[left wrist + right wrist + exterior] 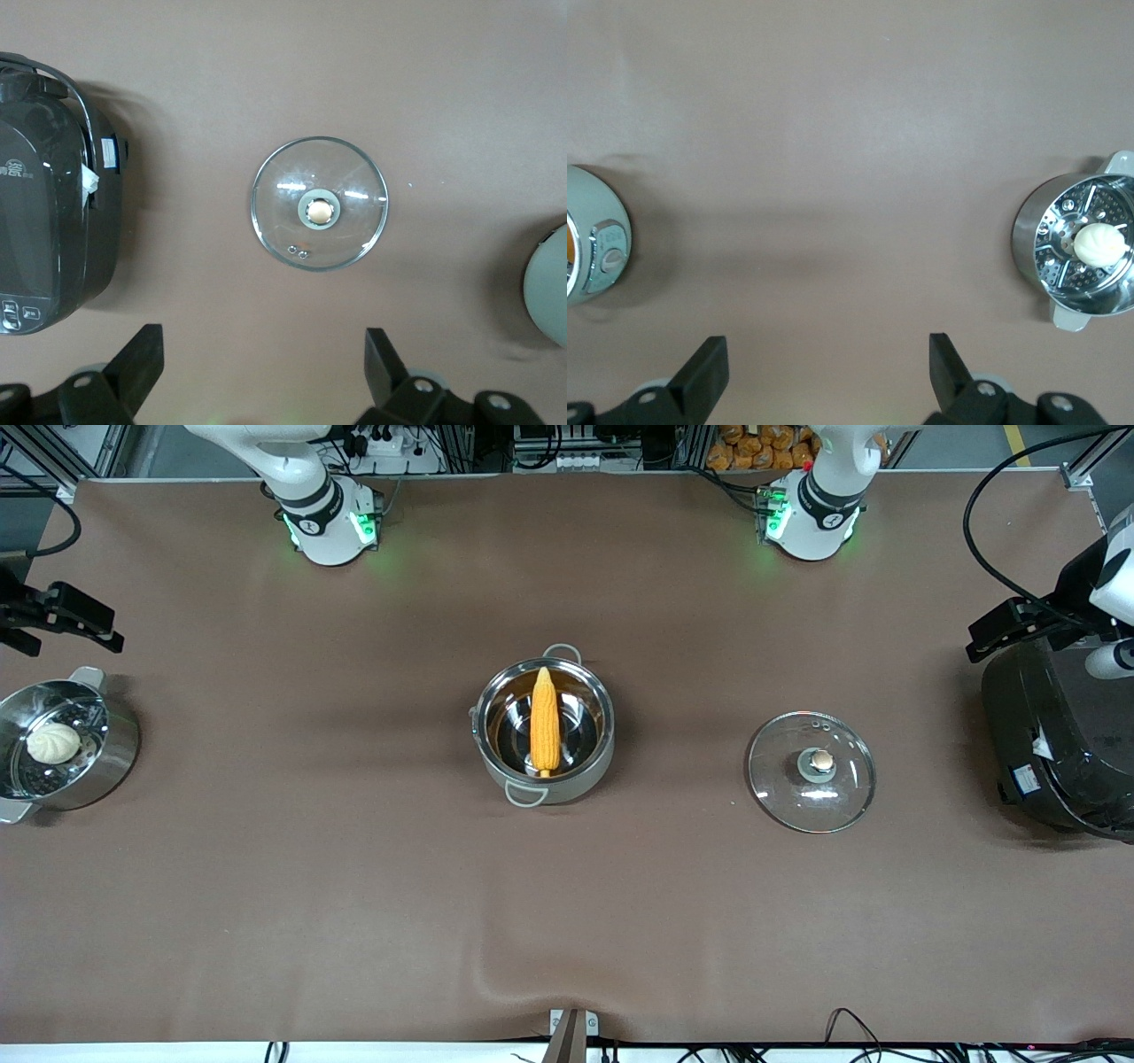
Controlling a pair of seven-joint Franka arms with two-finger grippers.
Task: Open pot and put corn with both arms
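Observation:
The steel pot [580,779] stands uncovered at the table's middle. The yellow-orange corn [544,717] lies inside it. The clear glass lid [811,771] lies flat on the table beside the pot, toward the left arm's end, knob up. My left gripper [983,642] is open and empty, up beside the black cooker; its wrist view shows the lid [319,202] and the pot's edge [551,283]. My right gripper [106,633] is open and empty, up over the table at the right arm's end; its wrist view shows the pot's side [594,235].
A perforated steel steamer [120,757] with a white bun [53,742] stands at the right arm's end, also in the right wrist view [1028,235]. A big black electric cooker [1054,744] stands at the left arm's end, also in the left wrist view [44,230].

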